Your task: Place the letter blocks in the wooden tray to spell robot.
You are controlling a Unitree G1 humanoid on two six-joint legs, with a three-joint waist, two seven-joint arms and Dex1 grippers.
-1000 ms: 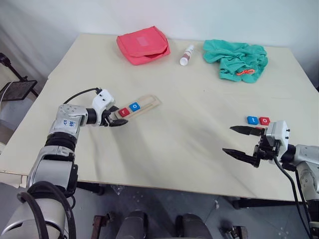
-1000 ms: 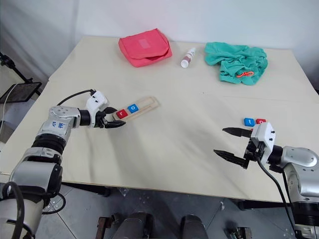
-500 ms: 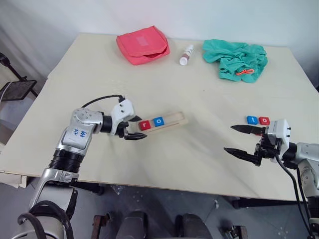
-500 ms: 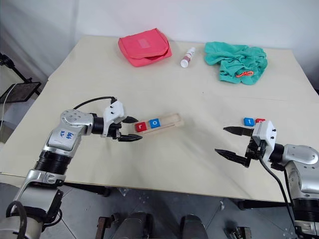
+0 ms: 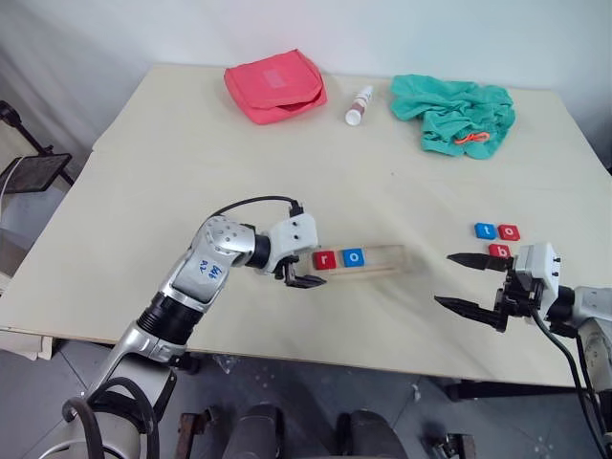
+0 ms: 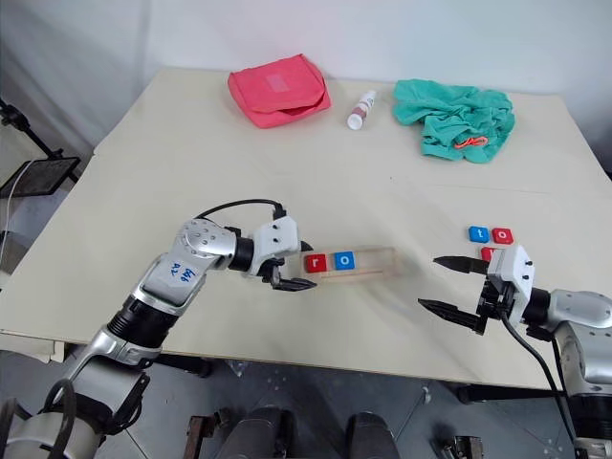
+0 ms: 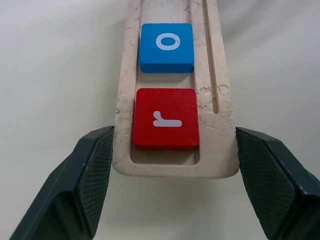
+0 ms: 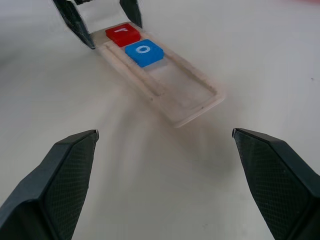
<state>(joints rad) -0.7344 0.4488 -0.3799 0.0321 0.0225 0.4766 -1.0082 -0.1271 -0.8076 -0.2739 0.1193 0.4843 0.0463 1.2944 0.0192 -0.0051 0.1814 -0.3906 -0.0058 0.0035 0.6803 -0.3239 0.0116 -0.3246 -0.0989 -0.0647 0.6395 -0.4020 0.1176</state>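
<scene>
Dragged rightward across the desk (image 5: 191, 163), the wooden tray (image 5: 368, 259) with red "r" (image 5: 325, 258) and blue "o" (image 5: 353, 256) sits clamped in the left gripper (image 5: 298, 271) fingers. Right gripper (image 5: 475, 282) fingers gape released near blue "t" (image 5: 485, 230), red "o" (image 5: 509, 231) and "b" (image 5: 498, 251).

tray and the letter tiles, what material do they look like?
Wooden tray: pale unfinished wood, going by the rough, chipped edges and faint grain. Red r tile and blue o tile: smooth matte colour with white letters, likely painted wood or plastic; the coating hides which.
</scene>
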